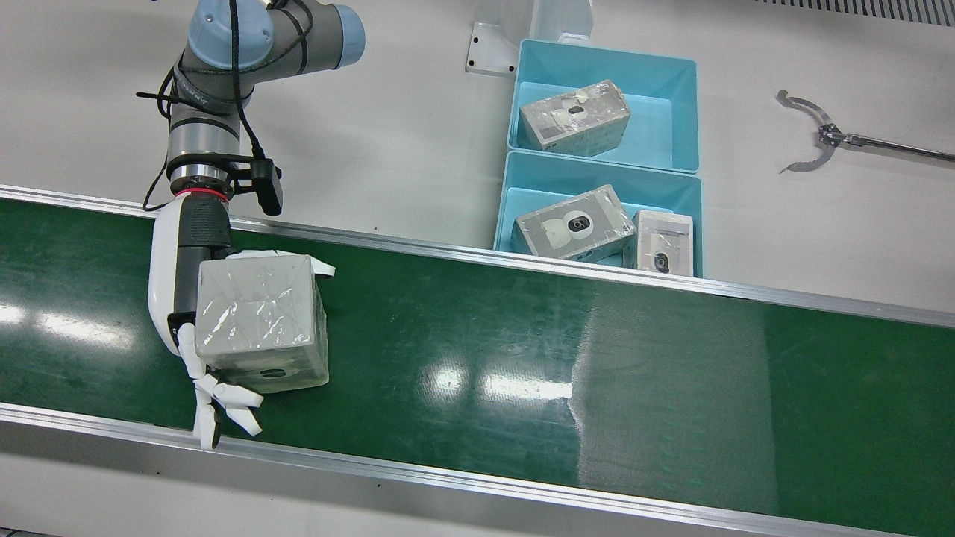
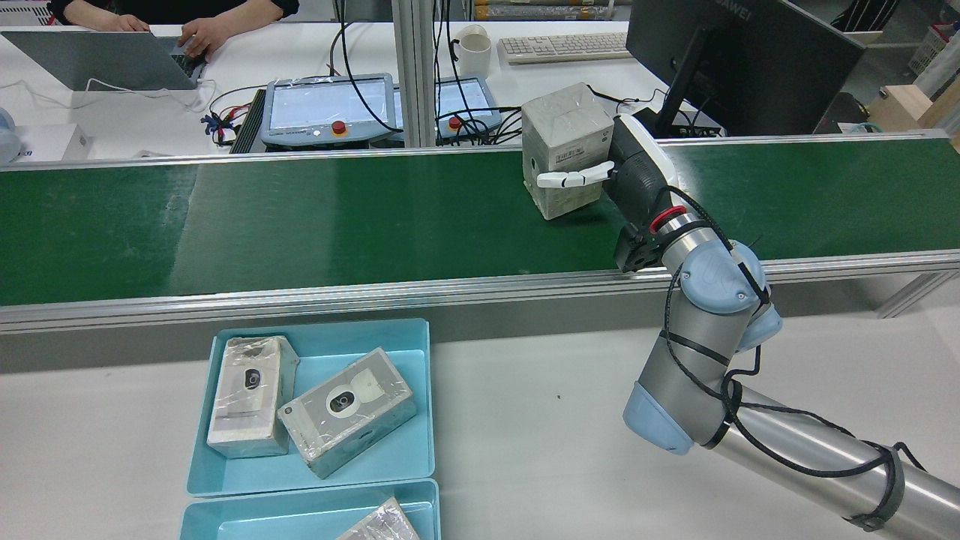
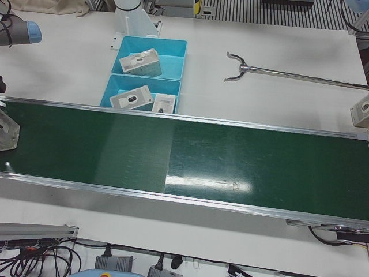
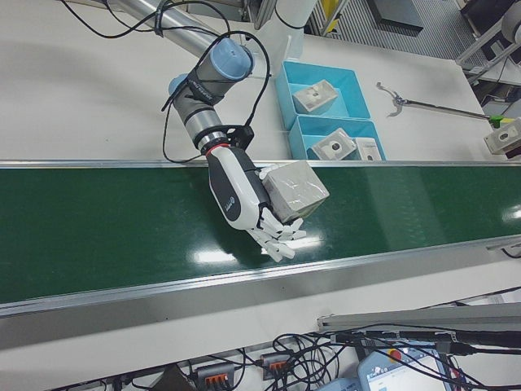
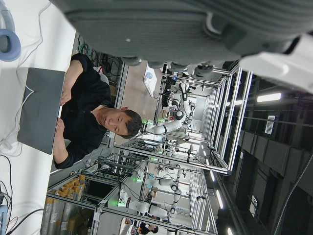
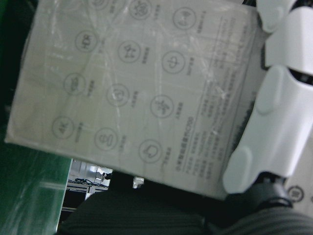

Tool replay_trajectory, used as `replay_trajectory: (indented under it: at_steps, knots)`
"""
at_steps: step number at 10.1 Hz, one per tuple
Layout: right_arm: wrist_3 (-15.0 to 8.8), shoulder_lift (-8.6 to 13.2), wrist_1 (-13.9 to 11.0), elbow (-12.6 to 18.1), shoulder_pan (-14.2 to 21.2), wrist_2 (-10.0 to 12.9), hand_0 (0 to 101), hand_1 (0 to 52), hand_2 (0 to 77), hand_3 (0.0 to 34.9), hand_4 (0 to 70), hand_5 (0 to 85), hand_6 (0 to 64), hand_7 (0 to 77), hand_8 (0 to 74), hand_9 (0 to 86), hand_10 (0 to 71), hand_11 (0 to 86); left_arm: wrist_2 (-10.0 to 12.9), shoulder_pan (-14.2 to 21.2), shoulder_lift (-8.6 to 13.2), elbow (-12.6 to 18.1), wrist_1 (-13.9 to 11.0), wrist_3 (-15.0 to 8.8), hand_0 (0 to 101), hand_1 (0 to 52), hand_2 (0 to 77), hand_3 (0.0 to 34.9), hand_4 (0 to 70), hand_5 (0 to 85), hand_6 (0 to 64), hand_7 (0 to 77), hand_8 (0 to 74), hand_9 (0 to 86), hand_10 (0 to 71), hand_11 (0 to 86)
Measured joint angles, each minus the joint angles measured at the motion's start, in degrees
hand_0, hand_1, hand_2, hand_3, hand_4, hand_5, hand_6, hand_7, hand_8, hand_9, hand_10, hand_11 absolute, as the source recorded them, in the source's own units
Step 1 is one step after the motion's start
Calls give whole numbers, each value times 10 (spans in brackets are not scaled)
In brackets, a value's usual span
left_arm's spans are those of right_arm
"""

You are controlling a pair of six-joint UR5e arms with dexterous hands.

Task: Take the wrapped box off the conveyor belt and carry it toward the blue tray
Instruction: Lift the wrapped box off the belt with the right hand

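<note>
The wrapped box [image 1: 261, 321], grey under clear film, is in my right hand [image 1: 175, 291] over the green conveyor belt [image 1: 522, 358]. My fingers stand spread past its far end and one lies along its near side. In the rear view the box [image 2: 562, 142] stands tilted, its low corner at or just above the belt, with my right hand [image 2: 634, 176] at its right side. The right hand view shows its printed face [image 6: 137, 83] against my white fingers [image 6: 279, 98]. The two blue trays [image 1: 675, 74] sit beside the belt, well along from the box. My left hand [image 5: 195, 29] shows only as a dark edge.
The nearer tray [image 2: 360, 337] holds two wrapped boxes and the farther tray [image 1: 649, 112] holds one. A metal grabber tool [image 1: 821, 134] lies on the white table past the trays. Operators' desks, teach pendants [image 2: 330, 112] and a monitor stand beyond the belt's far rail.
</note>
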State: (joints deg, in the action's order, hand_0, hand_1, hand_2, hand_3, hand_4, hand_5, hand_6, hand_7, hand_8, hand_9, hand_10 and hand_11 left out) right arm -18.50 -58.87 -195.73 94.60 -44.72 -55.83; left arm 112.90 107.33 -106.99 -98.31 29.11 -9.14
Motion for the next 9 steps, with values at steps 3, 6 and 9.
replay_trajectory:
  at_steps: [3, 6, 9]
  knots:
    - [-4, -2, 0, 29, -1, -2, 462, 27, 273, 0, 180, 562, 398, 327, 469, 404, 404, 349, 0, 0, 0, 0, 0, 0, 0, 0, 5, 0, 0, 11, 0, 0, 5, 0, 5, 5]
    - [-8, -3, 1, 72, 15, -2, 462, 27, 273, 0, 180, 562, 425, 333, 513, 409, 475, 398, 0, 0, 0, 0, 0, 0, 0, 0, 5, 0, 0, 5, 0, 0, 5, 0, 5, 5]
    - [-9, 2, 2, 94, 57, 1, 460, 27, 273, 0, 180, 562, 442, 338, 540, 415, 464, 453, 0, 0, 0, 0, 0, 0, 0, 0, 5, 0, 0, 11, 0, 0, 5, 5, 5, 5]
